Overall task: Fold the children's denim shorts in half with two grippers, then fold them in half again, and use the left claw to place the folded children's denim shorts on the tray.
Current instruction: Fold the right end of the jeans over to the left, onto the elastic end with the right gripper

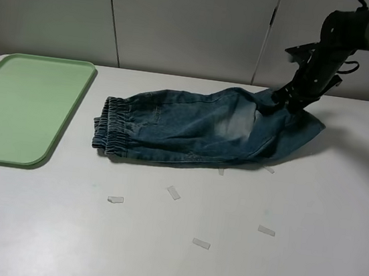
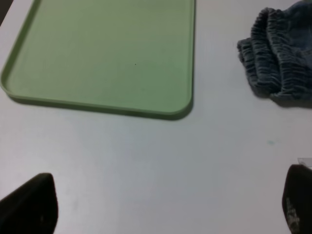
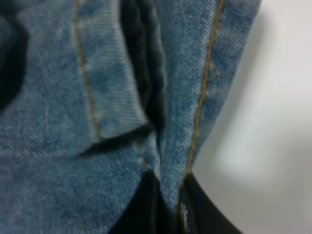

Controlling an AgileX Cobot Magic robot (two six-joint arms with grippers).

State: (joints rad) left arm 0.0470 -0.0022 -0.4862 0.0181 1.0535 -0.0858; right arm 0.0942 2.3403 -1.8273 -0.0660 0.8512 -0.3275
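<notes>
The children's denim shorts [image 1: 199, 128] lie folded lengthwise on the white table, gathered waistband to the left and leg hems to the right. My right gripper [image 1: 278, 102] is shut on the shorts' hem end and lifts it a little off the table; the right wrist view shows the denim [image 3: 112, 87] pinched between the black fingers [image 3: 195, 209]. My left gripper [image 2: 168, 204] is open and empty, high over bare table between the tray [image 2: 185, 73] and the waistband [image 2: 278, 63]; it is out of the high view. The pale green tray [image 1: 74, 107] lies at the far left.
Several small clear tape scraps [image 1: 174, 192] lie on the table in front of the shorts. A white wall stands behind the table. The right arm [image 1: 337, 42] reaches in from the upper right.
</notes>
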